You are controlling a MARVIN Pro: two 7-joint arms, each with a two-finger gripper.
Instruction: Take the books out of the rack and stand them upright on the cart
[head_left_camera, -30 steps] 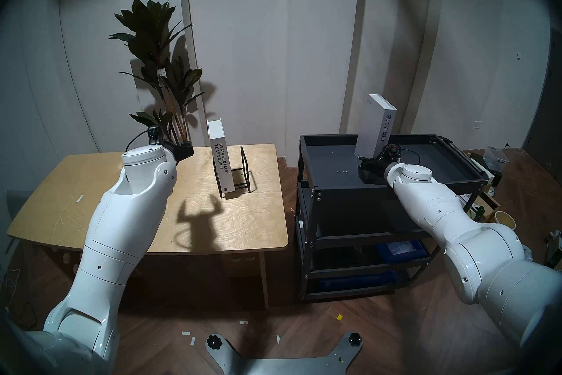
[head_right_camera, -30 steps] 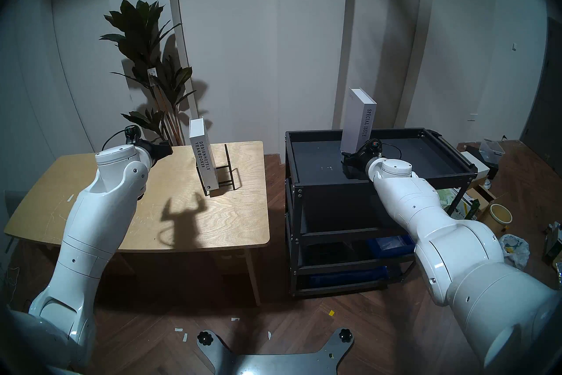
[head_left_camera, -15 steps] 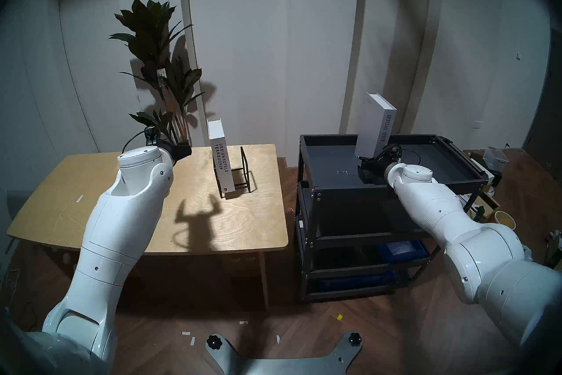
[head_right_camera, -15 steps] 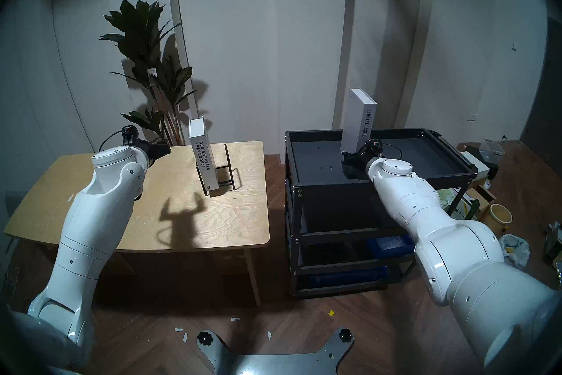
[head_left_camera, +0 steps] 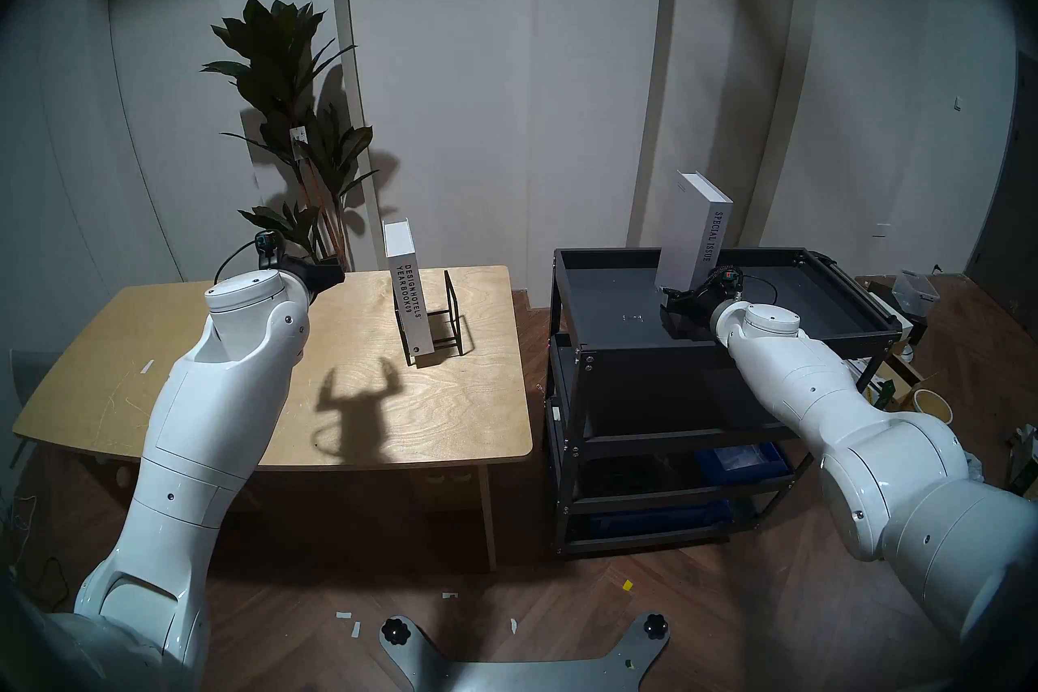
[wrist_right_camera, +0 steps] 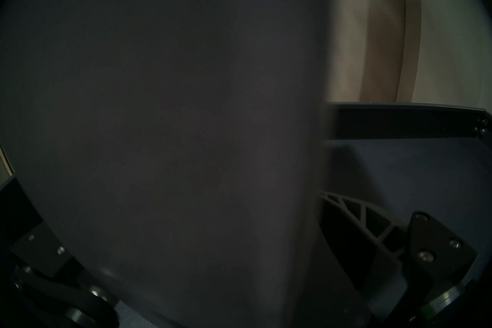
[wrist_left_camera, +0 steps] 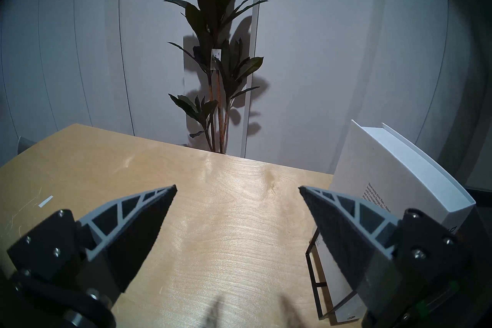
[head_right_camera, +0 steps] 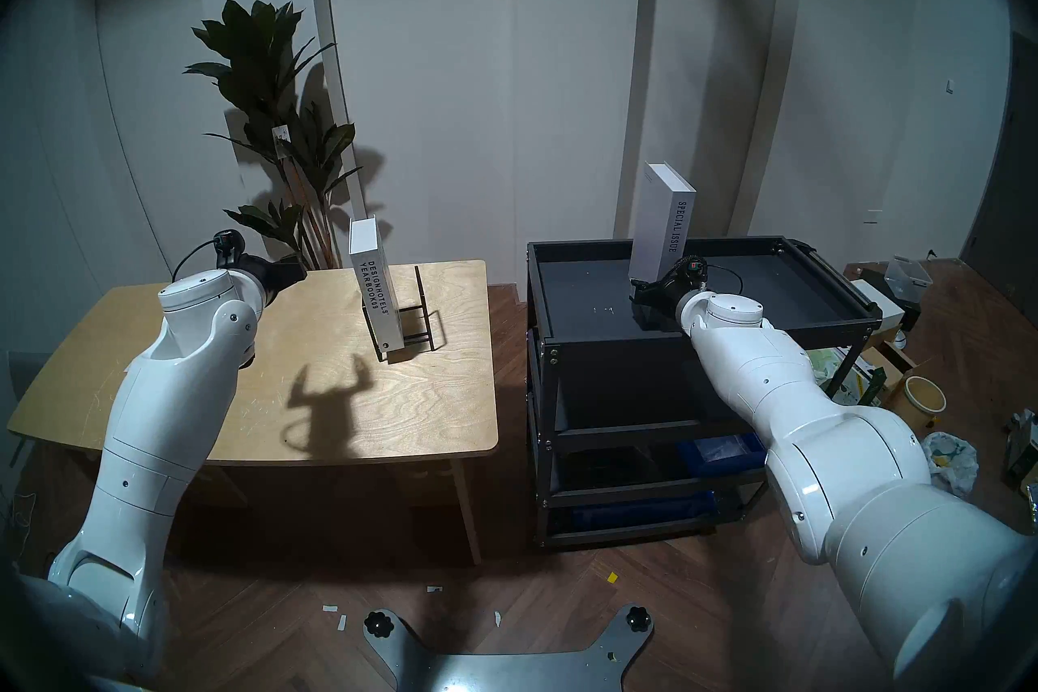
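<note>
On the cart's top tray [head_left_camera: 606,281], the "SPECIAL ISSUE" book [head_left_camera: 693,230] stands nearly upright, tilted slightly. Right gripper [head_left_camera: 677,300] sits at its base, jaws spread wide around the lower edge; whether the pads still press the covers, cannot tell — right wrist view is mostly blocked by the dark cover. 1 of 2 books moved. "DESIGN HOTELS YEARBOOK 09" [head_left_camera: 407,292] remains in the wire rack [head_left_camera: 452,314] on the wooden table [head_left_camera: 168,337]. Left gripper [wrist_left_camera: 237,187] hovers beside it, spread, empty.

Risks: tall book toppling if the withdrawing fingers drag it; light rack lifting with the yearbook.
</note>
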